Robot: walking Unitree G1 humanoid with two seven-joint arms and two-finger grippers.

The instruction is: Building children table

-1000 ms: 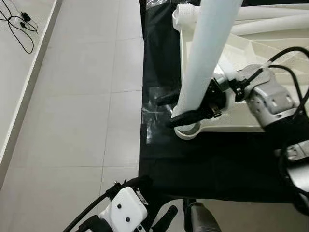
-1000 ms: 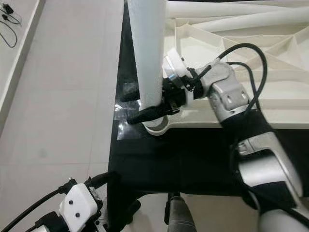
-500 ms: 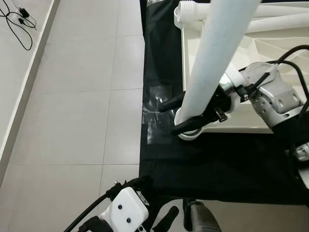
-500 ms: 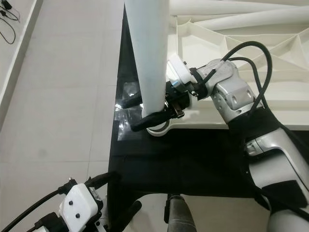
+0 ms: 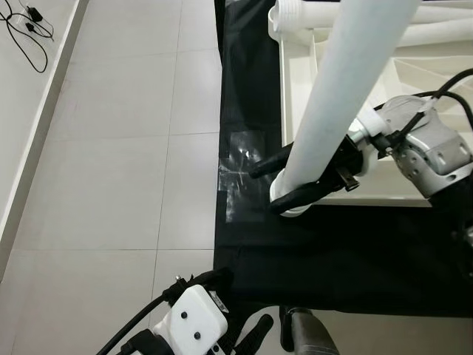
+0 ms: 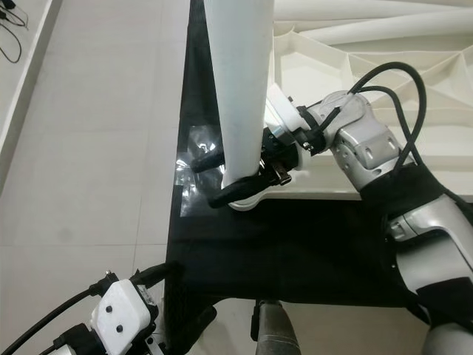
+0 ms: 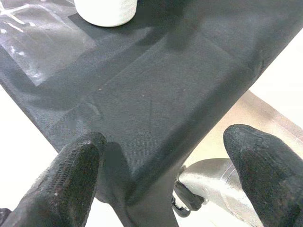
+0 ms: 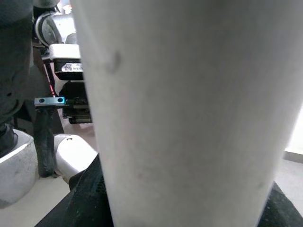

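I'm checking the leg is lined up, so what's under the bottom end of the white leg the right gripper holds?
The leg, held in the right gripper, stands on a round corner socket of the upturned tabletop. The socket's opening is covered.

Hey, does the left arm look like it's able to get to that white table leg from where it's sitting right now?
Probably not without moving closer. The left gripper hangs open at the near left corner of the black cloth, while the table leg stands across it, already clamped in the right gripper.
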